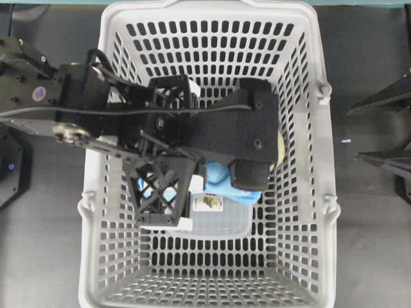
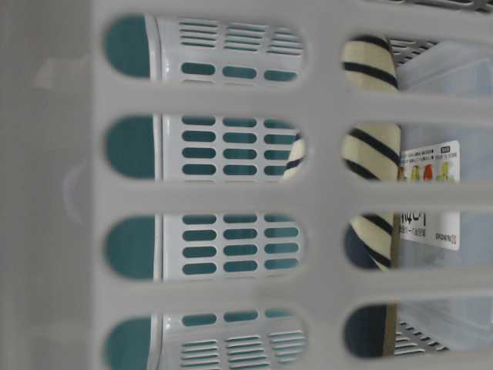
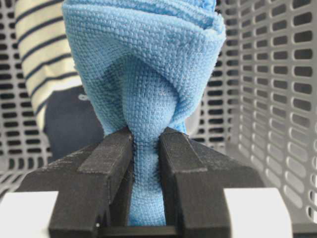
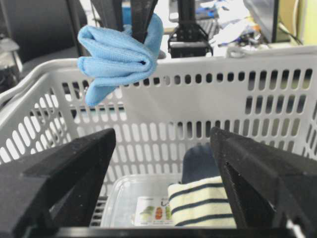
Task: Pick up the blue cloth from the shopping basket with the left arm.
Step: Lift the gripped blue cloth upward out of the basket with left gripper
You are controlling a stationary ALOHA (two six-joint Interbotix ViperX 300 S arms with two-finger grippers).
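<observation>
The left arm [image 1: 96,109] reaches in from the left over the basket [image 1: 307,192], its gripper [image 3: 144,163] closed on the cloth [image 3: 143,74]. In the left wrist view the two black fingers [image 3: 106,163] pinch a narrow waist of the blue fabric between them, nearly together, and the rest of the cloth bunches out in a folded mass beyond the tips. The right wrist view shows the cloth [image 4: 119,54] hanging in the air above the basket's far rim [image 4: 198,62], clear of everything inside; a loose corner droops at its left. From overhead, only part of the cloth [image 1: 231,183] shows, near the basket's middle, mostly covered by the arm. Inside the basket lies a clear plastic tub [image 4: 133,198] with a printed label, and beside it, to the right in the right wrist view, a slipper [image 4: 200,201] striped cream and navy with a navy toe. The table-level view looks through the basket's slotted wall [image 2: 231,193] and catches the slipper [image 2: 373,150] standing against the tub [image 2: 443,92]. The right gripper [image 4: 163,173] has its fingers [image 4: 69,168] spread wide with nothing between them, facing the basket from the near side. In the overhead view its black tips [image 1: 385,128] sit at the right edge over the dark table [image 1: 366,224], well apart from the basket.
</observation>
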